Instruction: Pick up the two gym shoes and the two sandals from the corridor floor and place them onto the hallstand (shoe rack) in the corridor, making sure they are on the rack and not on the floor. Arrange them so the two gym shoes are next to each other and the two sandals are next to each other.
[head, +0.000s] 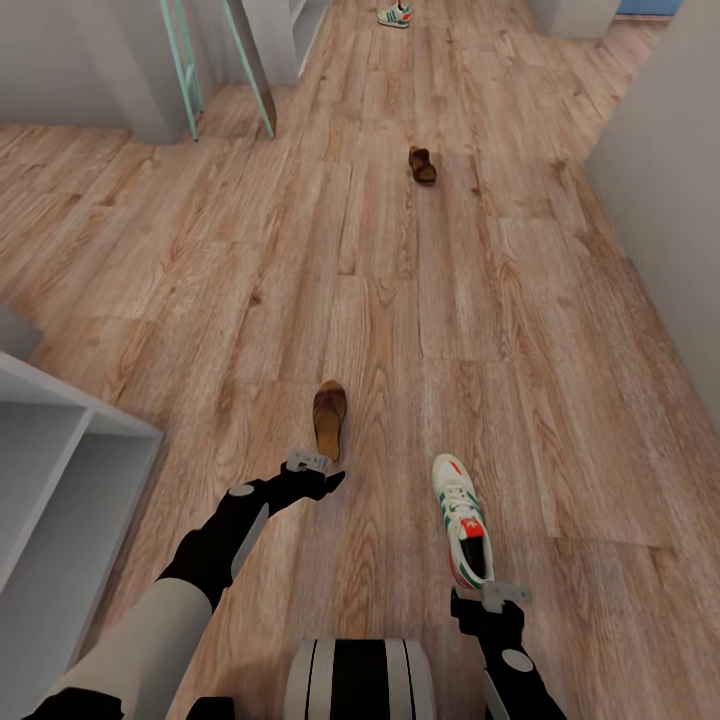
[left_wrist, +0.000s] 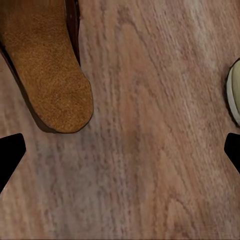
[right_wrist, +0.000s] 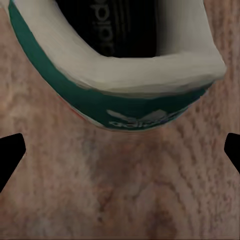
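both jaws stand wide and empty: left gripper (head: 318, 470) just behind the near sandal (head: 329, 417), right gripper (head: 492, 597) at the heel of the near gym shoe (head: 462, 517). both lie on the corridor floor (head: 560, 400), toward its near end. shoe looks light, its heel collar firm enough to pinch; sandal flat, so take its edges.

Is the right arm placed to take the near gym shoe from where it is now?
Probably yes. The right gripper sits just behind the near gym shoe's heel, fingers spread wide, with only bare corridor floor between them. It would need to move forward over the heel collar.
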